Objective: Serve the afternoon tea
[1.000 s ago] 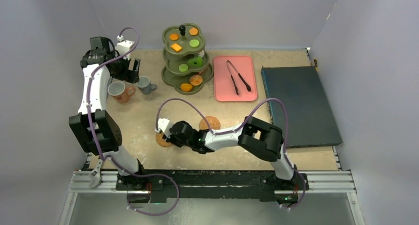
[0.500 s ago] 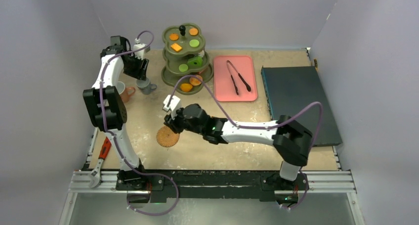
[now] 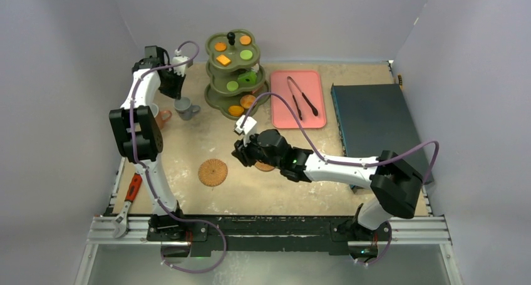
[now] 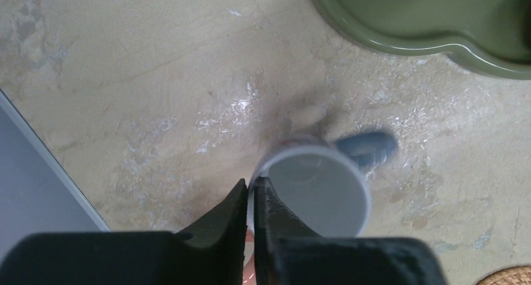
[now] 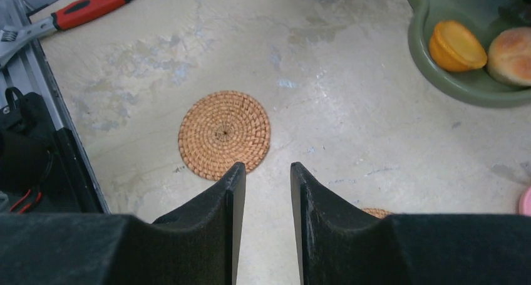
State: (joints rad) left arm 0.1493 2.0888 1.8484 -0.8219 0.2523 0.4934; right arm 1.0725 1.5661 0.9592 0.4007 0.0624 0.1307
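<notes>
Left end effector (image 4: 252,188) is pinching the grey-blue cup (image 4: 319,197) by its rim, near the far-left corner of the desk (image 3: 188,141); the bare coaster (image 3: 213,172) is lying toward the near edge; right end effector (image 5: 267,172) is hovering parted, empty.

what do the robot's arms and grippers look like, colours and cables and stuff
The left arm and right arm have white links with bulky black joint housings; a purple cable loops along each. The left gripper and right gripper each have two matte black, wedge-shaped fingers. No markings show.
</notes>
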